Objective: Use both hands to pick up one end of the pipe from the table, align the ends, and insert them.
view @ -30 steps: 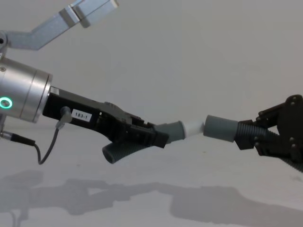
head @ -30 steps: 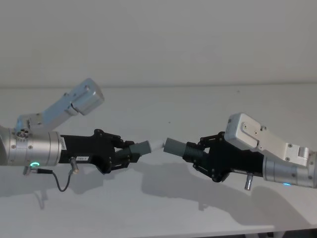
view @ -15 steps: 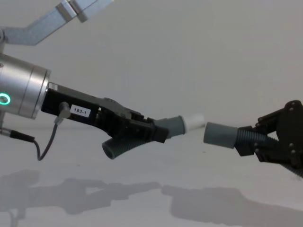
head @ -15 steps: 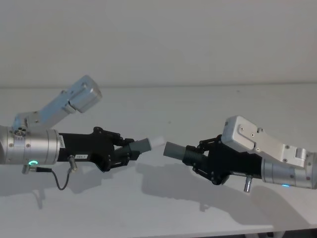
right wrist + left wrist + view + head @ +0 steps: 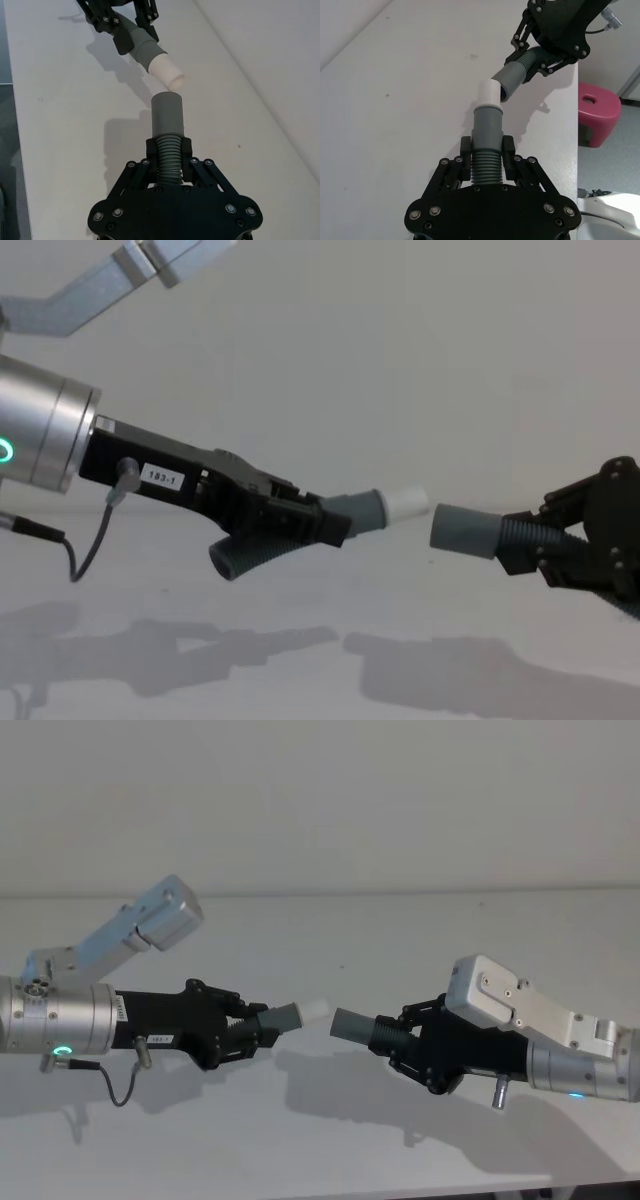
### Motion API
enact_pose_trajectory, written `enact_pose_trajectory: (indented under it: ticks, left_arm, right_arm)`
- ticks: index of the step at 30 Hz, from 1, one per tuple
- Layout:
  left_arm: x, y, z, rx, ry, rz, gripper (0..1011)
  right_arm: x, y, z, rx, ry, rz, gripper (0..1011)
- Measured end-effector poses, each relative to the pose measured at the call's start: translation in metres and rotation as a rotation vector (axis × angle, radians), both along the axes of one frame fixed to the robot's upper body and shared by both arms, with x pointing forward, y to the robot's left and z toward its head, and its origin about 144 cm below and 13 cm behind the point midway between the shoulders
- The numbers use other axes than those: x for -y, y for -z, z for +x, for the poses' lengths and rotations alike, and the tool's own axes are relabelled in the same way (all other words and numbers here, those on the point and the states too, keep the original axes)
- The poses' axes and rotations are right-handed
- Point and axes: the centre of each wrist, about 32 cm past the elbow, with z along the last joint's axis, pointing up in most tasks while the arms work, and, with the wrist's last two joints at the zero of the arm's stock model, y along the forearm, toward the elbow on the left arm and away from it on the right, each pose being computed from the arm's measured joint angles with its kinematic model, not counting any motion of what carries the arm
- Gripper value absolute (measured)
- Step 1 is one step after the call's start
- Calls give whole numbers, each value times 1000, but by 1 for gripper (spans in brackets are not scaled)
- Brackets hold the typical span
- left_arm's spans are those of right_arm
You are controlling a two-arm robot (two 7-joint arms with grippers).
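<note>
While in end effectors [image 5: 262,1027] [image 5: 388,1038], ends [image 5: 288,1017] [image 5: 350,1023] apart

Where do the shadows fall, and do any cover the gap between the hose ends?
Head view: soft shadows of the left gripper and right gripper lie on the table nearer the camera, clear of the gap. Chest view: shadows below the arms; white tip and grey cuff unshadowed. Right wrist view: shadow lies beside the cuff.

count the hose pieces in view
2. One hose is held in the left claw, white tip forward; the other hose is in the right claw, apart from the first.
</note>
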Motion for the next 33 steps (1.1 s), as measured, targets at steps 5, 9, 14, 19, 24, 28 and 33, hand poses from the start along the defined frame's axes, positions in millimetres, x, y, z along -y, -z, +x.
enact_pose_trajectory:
  ticks: [5,9,14,19,24,28,33]
  left_arm:
    - [0,0,0,-3,1,5,329]
    - [1,0,0,-5,2,8,329]
    - [2,1,0,-6,2,13,329]
    - [3,1,1,-6,3,17,329]
    - [4,1,2,-6,6,19,329]
    - [5,1,3,-4,9,21,329]
    - [7,2,4,-6,12,23,329]
  right_arm:
    - [1,0,0,0,1,1,236]
    - [1,-1,0,0,2,4,236]
    - [1,-1,0,-2,0,7,236]
    - [2,-1,0,-4,-2,12,236]
    - [2,-1,1,-7,-7,18,236]
    - [2,0,2,-9,-11,21,236]
    - [2,0,2,-10,-15,27,236]
